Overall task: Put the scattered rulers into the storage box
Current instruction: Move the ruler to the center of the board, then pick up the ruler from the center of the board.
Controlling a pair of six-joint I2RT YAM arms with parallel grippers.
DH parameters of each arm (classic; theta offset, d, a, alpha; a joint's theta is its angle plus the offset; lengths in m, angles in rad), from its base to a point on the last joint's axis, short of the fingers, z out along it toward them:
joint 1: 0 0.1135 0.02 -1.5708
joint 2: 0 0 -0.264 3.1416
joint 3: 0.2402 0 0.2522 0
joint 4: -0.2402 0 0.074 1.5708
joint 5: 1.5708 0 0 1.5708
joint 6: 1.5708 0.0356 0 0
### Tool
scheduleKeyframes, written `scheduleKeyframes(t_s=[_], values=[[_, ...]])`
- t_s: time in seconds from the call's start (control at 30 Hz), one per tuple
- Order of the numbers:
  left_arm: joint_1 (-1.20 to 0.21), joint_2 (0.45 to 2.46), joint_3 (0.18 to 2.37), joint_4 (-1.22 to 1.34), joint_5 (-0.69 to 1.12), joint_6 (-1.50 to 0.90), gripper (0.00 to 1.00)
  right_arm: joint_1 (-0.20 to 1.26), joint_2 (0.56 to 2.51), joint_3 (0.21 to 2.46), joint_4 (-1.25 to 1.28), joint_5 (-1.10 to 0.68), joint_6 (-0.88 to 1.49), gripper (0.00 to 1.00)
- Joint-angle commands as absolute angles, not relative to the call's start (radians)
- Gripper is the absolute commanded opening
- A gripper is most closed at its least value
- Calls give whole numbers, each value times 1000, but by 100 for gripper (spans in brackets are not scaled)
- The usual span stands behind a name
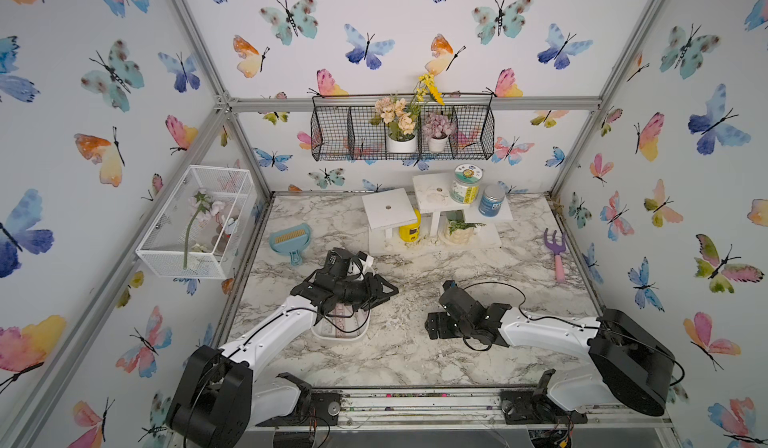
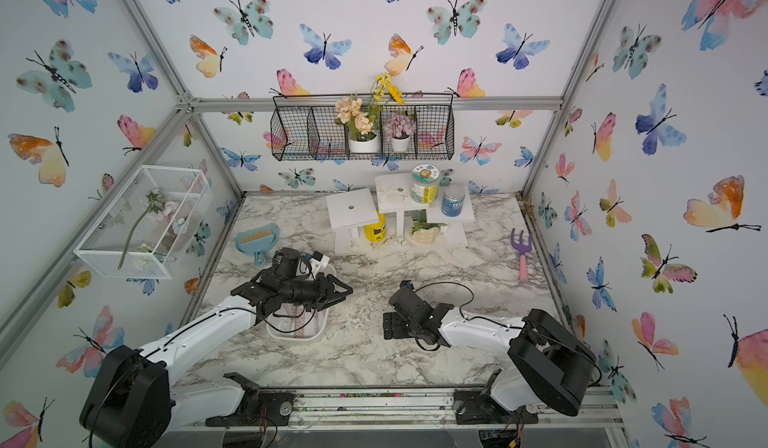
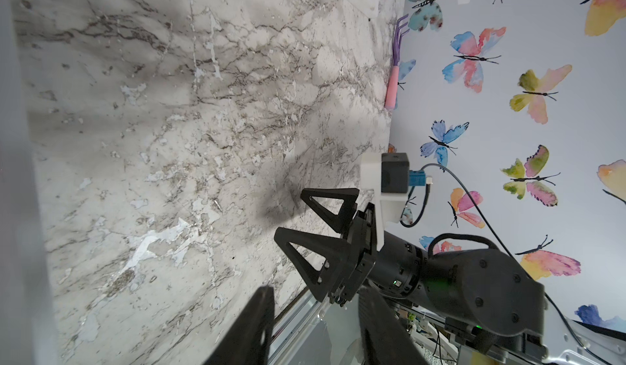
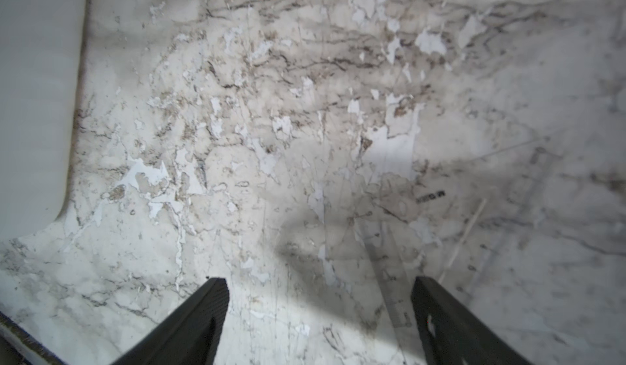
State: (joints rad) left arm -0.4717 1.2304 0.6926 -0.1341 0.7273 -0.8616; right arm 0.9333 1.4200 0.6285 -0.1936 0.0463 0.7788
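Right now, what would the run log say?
left fingers: at box, grip unclear | right fingers: open over loose ruler | box: holds rulers

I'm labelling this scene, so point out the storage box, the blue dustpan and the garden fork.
storage box point(image 1: 338, 338): in a top view, on its near white wall.
blue dustpan point(image 1: 286, 243): in a top view, on the pan's blue body.
garden fork point(image 1: 560, 269): in a top view, on the pink handle.

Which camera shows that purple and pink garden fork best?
Both top views: the garden fork lies whole, seen from above, by the side wall. The left wrist view shows it distant and foreshortened; the right wrist view misses it.
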Motion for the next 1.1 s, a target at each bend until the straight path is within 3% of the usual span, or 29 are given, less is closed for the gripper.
scheduleKeyframes(t_s=[0.0,0.23,0.5,0.8,1.07], values=[[-506,1260,687,-125,680,-853,46,934,1410,679,-335,76,780,92],[-567,1305,678,-74,651,-880,44,934,1383,854,-472,179,749,91],[-570,1335,686,-62,652,-874,44,928,1359,857,-623,319,779,71],[-607,1398,715,-37,646,-873,44,844,1404,786,-549,241,780,53],[-664,1446,717,11,637,-898,43,816,1503,790,-487,185,773,45]])
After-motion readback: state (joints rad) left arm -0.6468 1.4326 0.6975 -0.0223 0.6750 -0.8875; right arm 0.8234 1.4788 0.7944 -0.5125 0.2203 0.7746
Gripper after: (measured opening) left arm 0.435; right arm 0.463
